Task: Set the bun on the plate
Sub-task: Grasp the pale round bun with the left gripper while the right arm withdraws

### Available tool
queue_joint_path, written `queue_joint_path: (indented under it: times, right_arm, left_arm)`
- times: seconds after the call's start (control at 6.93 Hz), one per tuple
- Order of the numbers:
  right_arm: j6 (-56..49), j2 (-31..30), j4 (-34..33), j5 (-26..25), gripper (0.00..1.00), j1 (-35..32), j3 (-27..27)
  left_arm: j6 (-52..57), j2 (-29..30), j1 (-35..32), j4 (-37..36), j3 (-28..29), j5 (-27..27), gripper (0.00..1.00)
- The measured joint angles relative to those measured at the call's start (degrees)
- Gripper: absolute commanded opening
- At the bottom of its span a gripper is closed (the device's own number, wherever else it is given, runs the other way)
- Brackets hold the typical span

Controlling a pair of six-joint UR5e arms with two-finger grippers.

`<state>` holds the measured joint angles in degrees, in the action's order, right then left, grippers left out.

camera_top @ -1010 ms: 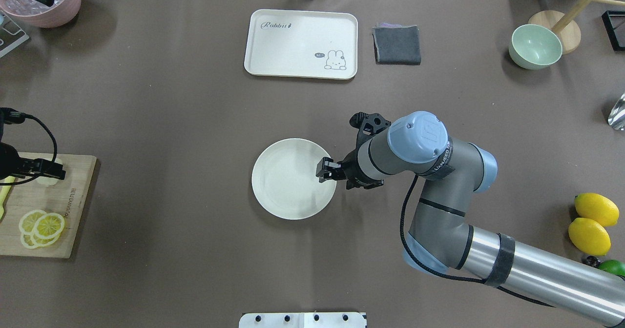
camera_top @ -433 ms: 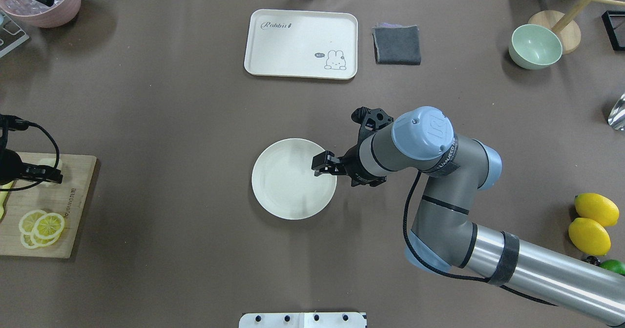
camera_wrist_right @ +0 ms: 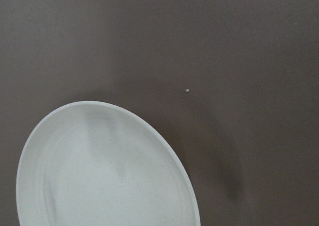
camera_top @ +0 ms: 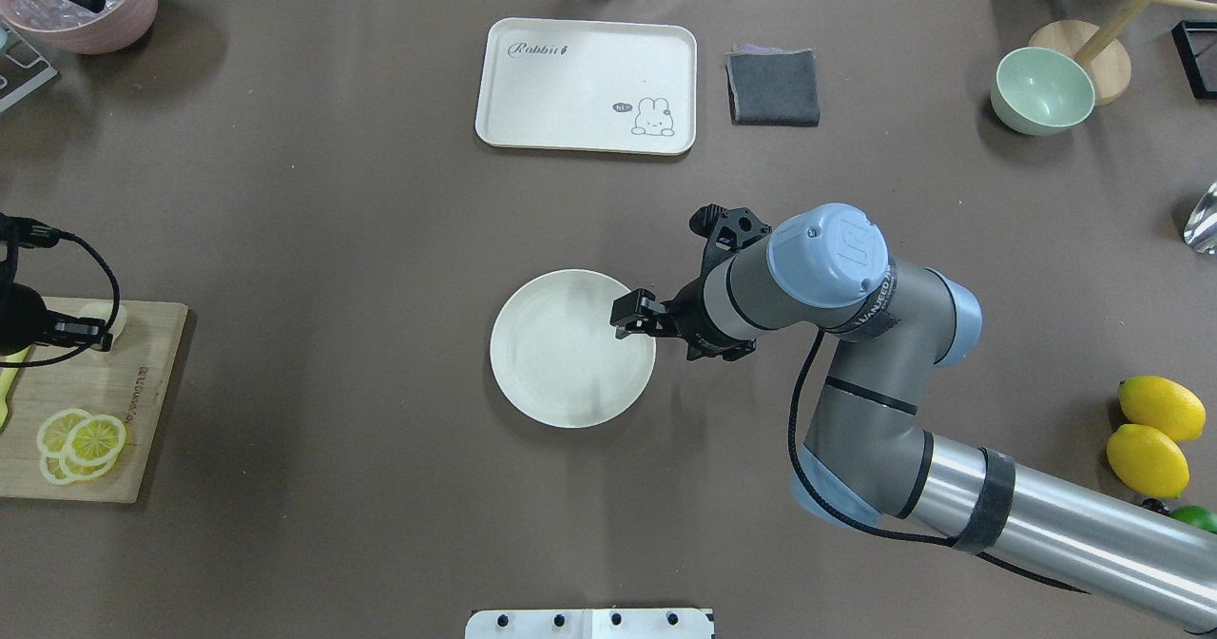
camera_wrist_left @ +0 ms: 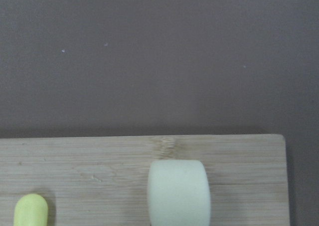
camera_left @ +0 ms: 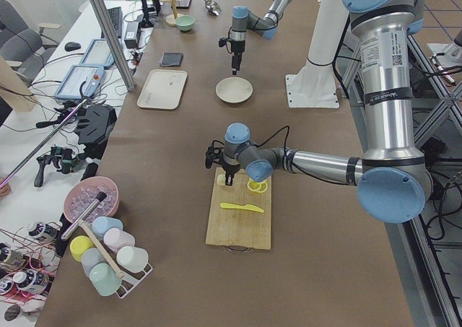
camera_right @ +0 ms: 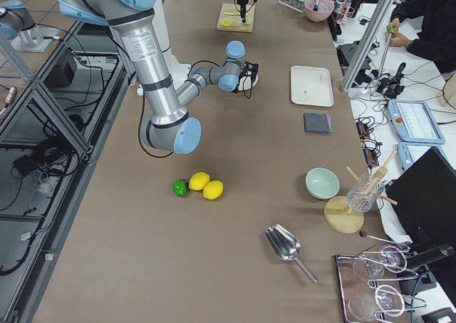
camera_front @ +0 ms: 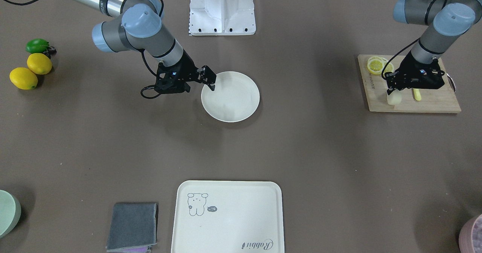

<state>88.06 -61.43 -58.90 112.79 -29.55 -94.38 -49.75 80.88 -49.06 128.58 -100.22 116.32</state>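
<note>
While the bun (camera_front: 394, 99) lies on the cutting board (camera_front: 433, 104) right beneath my left gripper (camera_front: 390, 90), I cannot tell how wide its jaws stand

Pale bun (camera_front: 394, 99) on wooden board (camera_front: 433, 103) (near edge), off-white plate (camera_top: 561, 377) well apart

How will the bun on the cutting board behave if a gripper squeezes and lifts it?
The bun looks smooth and matte, so probably not slippery. It is small, so likely light. Its rounded sides suggest it might roll on the wooden cutting board.
</note>
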Motion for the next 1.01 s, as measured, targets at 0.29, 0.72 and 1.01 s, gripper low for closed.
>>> queue_joint_path:
  times: [0.29, 0.72, 1.01]
  right_arm:
    - [-0.9, -2.78, -0.51, 5.1, 0.99, -5.24, -2.22]
    - [-19.53, -12.74, -0.69, 16.03, 0.99, -19.15, -3.33]
    - [-34.87, -17.88, -0.78, 20.84, 0.99, -27.64, -1.02]
  left_arm:
    - [-0.31, 0.77, -0.24, -1.31, -3.58, 0.12, 0.13]
    - [-6.67, 12.69, 0.78, -13.69, -7.83, -0.29, 0.13]
    - [-17.44, 23.81, 8.95, -20.12, -8.37, -2.26, 0.14]
